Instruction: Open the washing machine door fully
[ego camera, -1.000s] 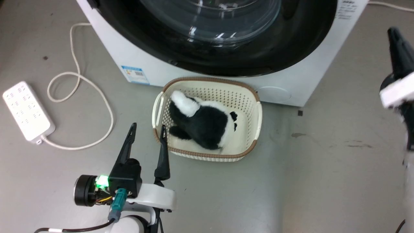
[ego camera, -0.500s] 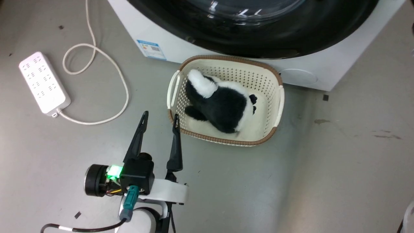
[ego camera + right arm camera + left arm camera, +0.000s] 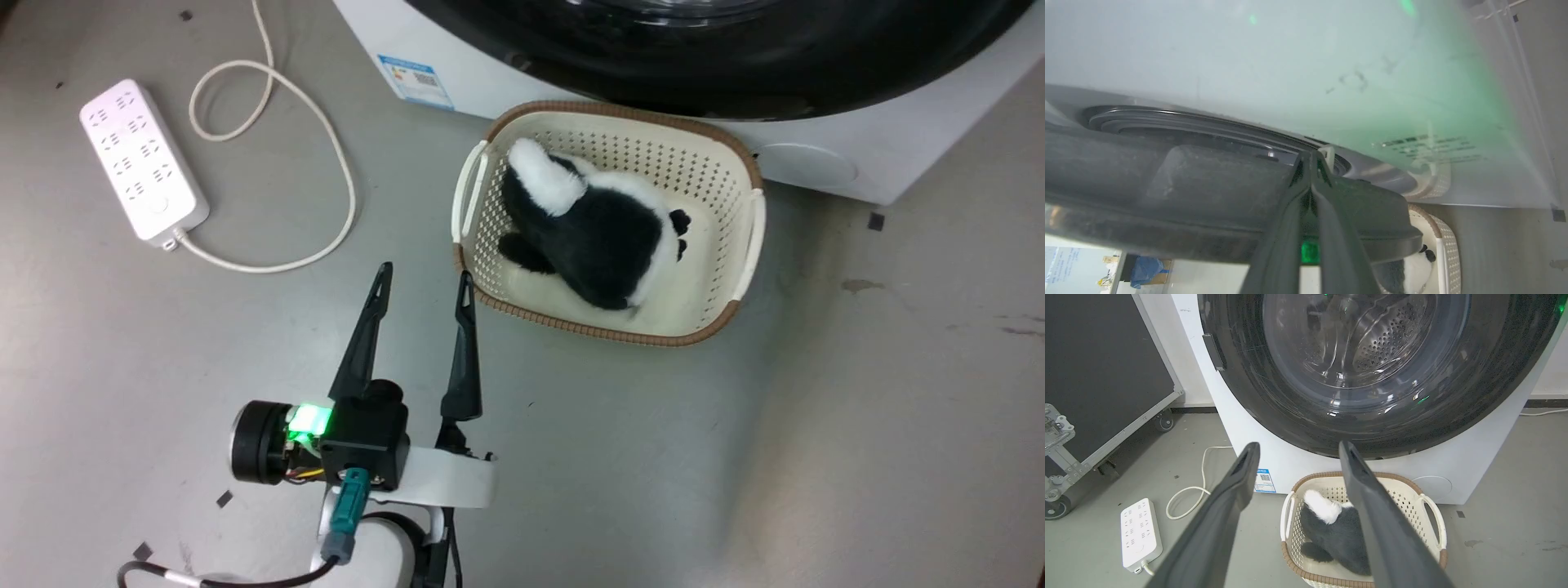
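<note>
The washing machine (image 3: 898, 155) is white, and its large glossy black washing machine door (image 3: 735, 73) runs along the top of the head view. My left gripper (image 3: 424, 278) hangs open over the floor, just left of the basket, holding nothing. In the left wrist view the washing machine door (image 3: 1290, 400) with its glass bowl fills the washing machine (image 3: 1241, 428) front, beyond my left gripper (image 3: 1298, 444). My right gripper (image 3: 1310, 154) is shut, its tips at the dark edge of the washing machine door (image 3: 1167, 192), beside the white washing machine (image 3: 1290, 61) front.
A cream basket (image 3: 612, 106) holding a black-and-white plush toy (image 3: 604, 237) stands on the floor right before the washer. A white power strip (image 3: 143, 159) and its looped cable (image 3: 326, 163) lie to the left. A black wheeled case (image 3: 1098, 375) stands left of the washer.
The head camera has swung, so the whole scene has slid up and to the right. The right gripper has left the head view's right edge. The left gripper stays open.
</note>
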Controlling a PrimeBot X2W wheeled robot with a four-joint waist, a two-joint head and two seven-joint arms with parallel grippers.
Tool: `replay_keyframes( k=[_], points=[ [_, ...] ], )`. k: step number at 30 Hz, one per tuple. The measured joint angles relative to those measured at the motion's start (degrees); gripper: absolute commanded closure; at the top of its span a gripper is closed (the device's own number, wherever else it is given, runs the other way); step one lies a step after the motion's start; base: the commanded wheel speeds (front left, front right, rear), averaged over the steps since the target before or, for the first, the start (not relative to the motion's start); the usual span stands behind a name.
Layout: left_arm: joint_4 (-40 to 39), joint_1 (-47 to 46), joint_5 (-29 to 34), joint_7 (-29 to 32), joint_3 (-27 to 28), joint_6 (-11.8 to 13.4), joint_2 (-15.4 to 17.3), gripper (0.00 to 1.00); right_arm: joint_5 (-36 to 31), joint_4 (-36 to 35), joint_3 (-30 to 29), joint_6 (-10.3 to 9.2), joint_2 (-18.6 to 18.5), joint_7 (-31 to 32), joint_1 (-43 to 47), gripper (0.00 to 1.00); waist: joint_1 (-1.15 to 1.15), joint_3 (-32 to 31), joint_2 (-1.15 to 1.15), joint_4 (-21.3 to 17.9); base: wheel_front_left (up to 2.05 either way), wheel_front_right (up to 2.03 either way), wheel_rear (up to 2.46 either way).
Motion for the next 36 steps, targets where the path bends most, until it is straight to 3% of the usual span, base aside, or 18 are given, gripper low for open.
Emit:
replay_keyframes(
  k=[6, 12, 21, 26, 29, 30, 36],
  points=[
    [0.2, -0.9, -0.1, -1.3, -1.3, 1.5, 0.0, 0.00, 3.0, 4.8, -6.6, -0.10, -0.7, 10.1, -2.0, 1.00, 0.00, 0.0, 0.00, 1.4, 0.00, 0.00, 0.00],
    [0.8, -0.9, 0.0, -1.9, -1.7, 1.9, 0.2, 0.00, 4.9, 2.0, -7.8, -0.14, 0.7, 14.8, 2.1, 1.00, 0.00, -2.1, 0.00, 1.1, 0.00, 0.00, 0.00],
    [1.9, -0.2, 0.0, -2.8, -3.0, 1.9, 0.8, 0.00, 11.5, -5.0, -7.9, -0.11, 9.2, 23.8, 12.6, 1.00, -0.01, -7.4, 0.00, 0.5, 0.00, 0.00, 0.00],
    [2.6, 1.2, 0.0, -2.8, -3.2, 1.4, 1.3, 0.00, 17.0, -8.3, -3.8, -0.10, 9.3, 27.8, 19.9, 1.00, -0.01, -10.7, 0.00, 0.3, 0.00, 0.00, 0.00],
    [3.0, 2.5, 0.1, -2.8, -3.2, 1.2, 1.5, 0.00, 24.8, -9.5, 4.0, -0.10, 9.2, 27.5, 25.7, 1.00, -0.02, -13.1, 0.00, 0.3, 0.00, 0.00, 0.00],
    [3.0, 2.5, 0.1, -2.8, -3.2, 1.2, 1.5, 0.00, 24.8, -9.5, 4.0, -0.10, 9.2, 27.5, 25.7, 1.00, -0.02, -13.1, 0.00, 0.3, 0.00, 0.00, 0.00],
    [3.2, 5.4, 0.1, -2.8, -3.3, 0.8, 1.8, 0.00, 35.4, -13.8, 18.9, -0.10, 9.3, 23.3, 35.1, 1.00, -0.02, -16.2, 0.00, 0.4, 0.00, 0.00, 0.00]
  ],
)
